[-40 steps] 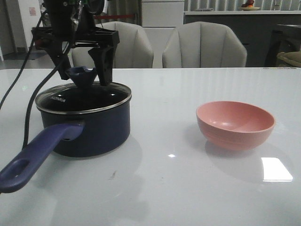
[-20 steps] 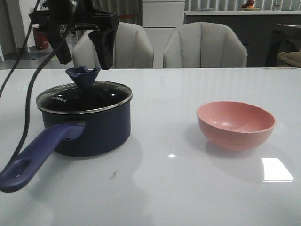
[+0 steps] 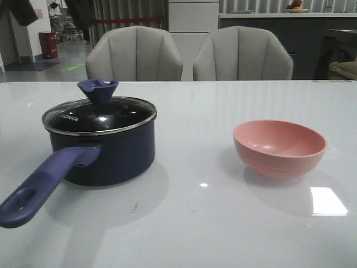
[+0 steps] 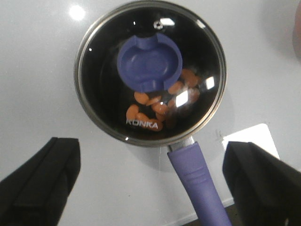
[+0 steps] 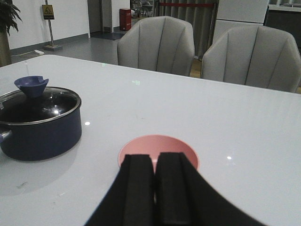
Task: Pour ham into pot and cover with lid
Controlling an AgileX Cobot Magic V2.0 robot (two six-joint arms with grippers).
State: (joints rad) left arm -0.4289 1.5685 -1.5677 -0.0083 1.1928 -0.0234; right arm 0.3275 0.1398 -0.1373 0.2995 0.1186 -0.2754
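Observation:
The dark navy pot [image 3: 106, 151] stands at the table's left with its long purple-blue handle [image 3: 39, 187] pointing to the front left. The glass lid [image 3: 99, 114] with its blue knob [image 3: 97, 89] sits on the pot. In the left wrist view the orange-pink ham chunks [image 4: 160, 101] show through the lid [image 4: 150, 70] inside the pot. My left gripper [image 4: 150, 183] is open and empty, high above the pot, at the top edge of the front view. My right gripper [image 5: 155, 162] is shut and empty, just before the pink bowl [image 5: 160, 150].
The empty pink bowl [image 3: 279, 146] stands on the white table [image 3: 195, 223] at the right. Two grey chairs [image 3: 134, 53] stand behind the table's far edge. The pot also shows in the right wrist view [image 5: 40, 122].
My left gripper, open just above the lid's knob, has risen to the top edge of the front view. The lid stays on the pot. The bowl has not moved.

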